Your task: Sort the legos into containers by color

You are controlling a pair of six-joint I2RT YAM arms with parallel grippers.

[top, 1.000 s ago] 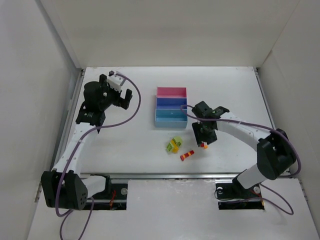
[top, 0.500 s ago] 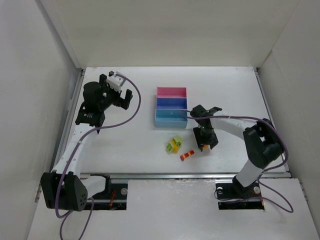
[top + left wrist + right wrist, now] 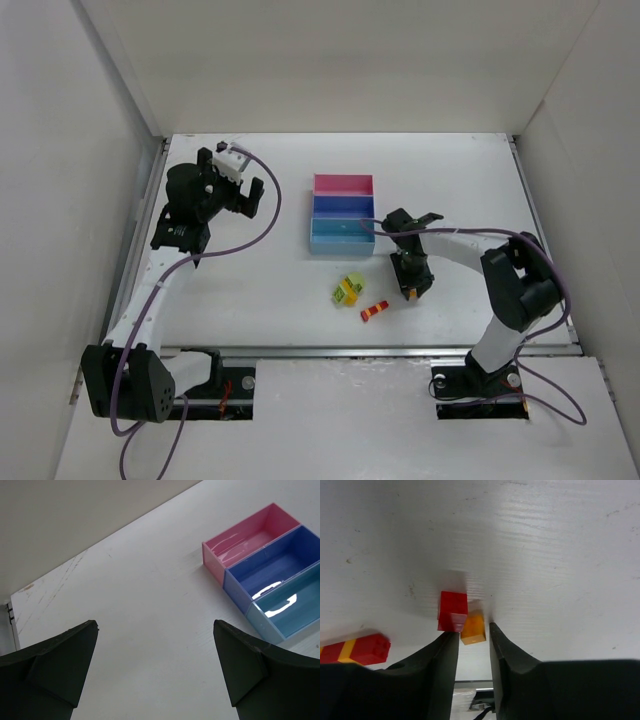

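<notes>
Legos (image 3: 349, 290) here are tiny hard plastic bricks: prob. v. light, stiff and smooth-sided, so apt to skid on the table (image 3: 250, 290) or pop out of an off-centre pinch. They're not fragile, but stacked pcs may split if squeezed across a joint. Best hold, I'd say: two flat opposite sides, jaws square to them, low on the brick, one pc at a time. Going left to right, the left gripper (image 3: 155, 625) hangs over bare table w/ jaws spread wide, nothing btwn them, well apart from every brick. Next come the containers (image 3: 343, 195), 3 joined bins: 1 pink bin (image 3: 214, 562), 1 dark blue bin (image 3: 237, 587), 1 light blue bin (image 3: 267, 625). No brick shows in any of them. On the table near the tray's near side lies 1 lime-yellow brick (image 3: 347, 291) (maybe 2 pcs stuck together, too small to tell). Just beside it is 1 red-and-yellow striped brick (image 3: 375, 311). Further right are 1 red brick (image 3: 453, 611) and 1 orange brick (image 3: 473, 627), touching each other; can't tell if they're joined. The right gripper (image 3: 471, 631) sits down at the table w/ jaws set narrow around the orange one, and the red one lies against one fingertip. Whether the pads actually press the orange brick I can't tell. W/ the red neighbour that close, a lift could prob. drag both colours along. Count: 4 brick items seen, 3 bins.
</notes>
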